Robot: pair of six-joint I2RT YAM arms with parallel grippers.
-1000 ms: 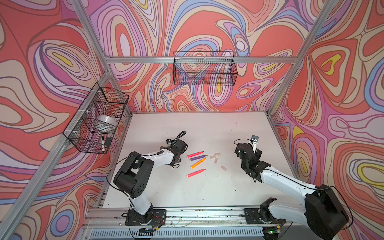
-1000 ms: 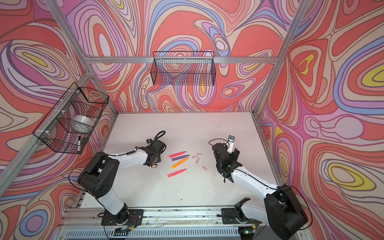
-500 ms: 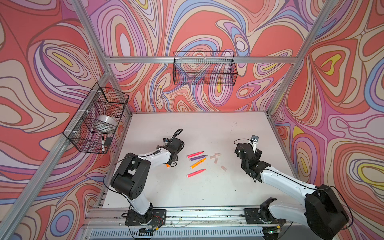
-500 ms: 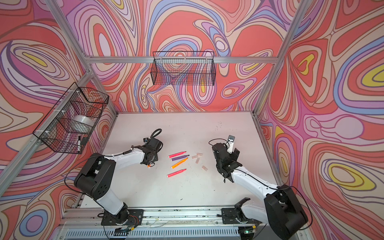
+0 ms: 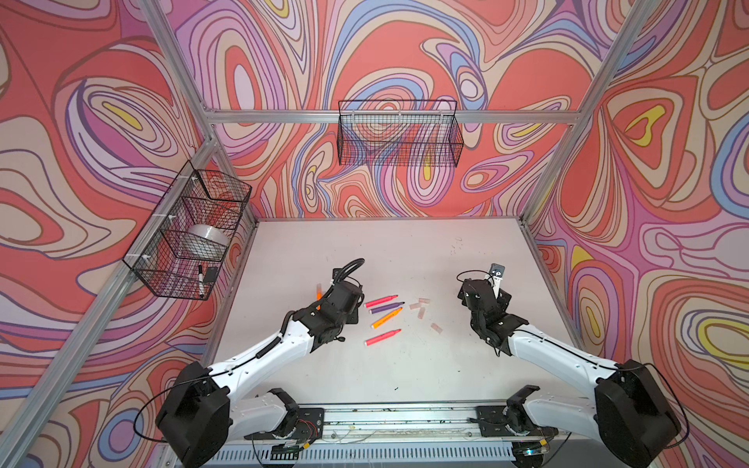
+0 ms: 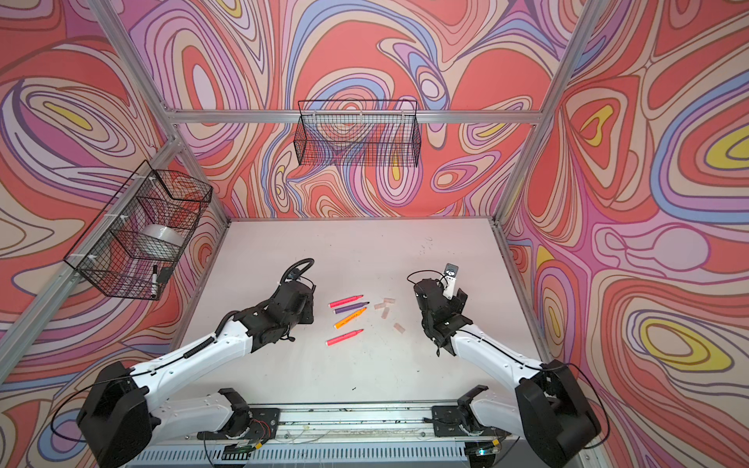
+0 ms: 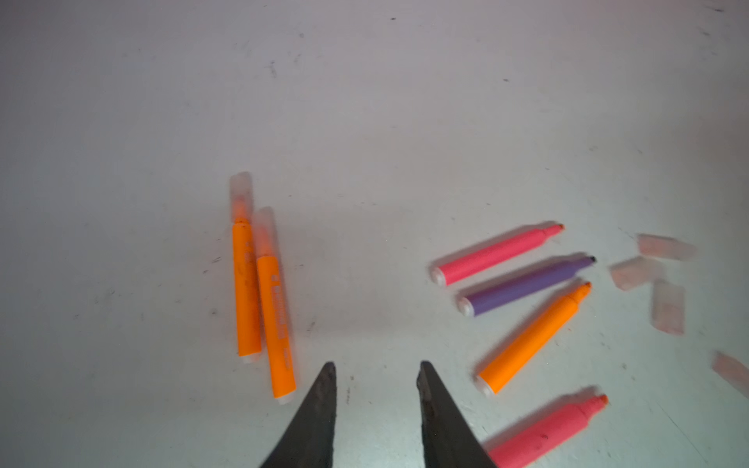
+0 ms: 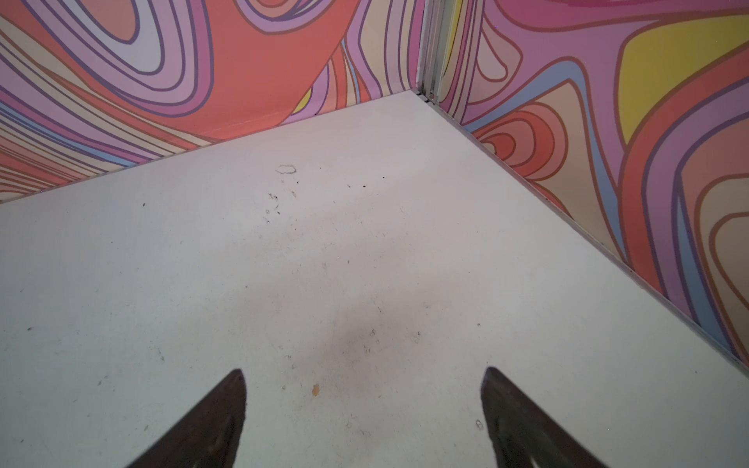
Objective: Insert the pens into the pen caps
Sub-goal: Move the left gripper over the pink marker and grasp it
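— on the bench, by the left arm, two orange pens lie side by side, already capped. four bare pens lie near them, and four loose caps sit just beyond the bare tips.
— how will they handle?
— light, stiff and round, so likely to roll. i'd take a pen at mid-barrel, clear of the tip. the caps look thin, slick and tiny. a hard squeeze could shoot one away, so hold it near its closed end, mouth free.
— the pincers?
— left pincer: jaws a little apart, nothing between them, over bare bench near the orange pens. right pincer: jaws wide, empty, facing a bare corner.
— anything hard to see?
— the caps are blurred in the left wrist view, one cut by the edge. in the top views the left arm hides most or all of the orange pens. which way each cap's mouth faces, i cannot tell.
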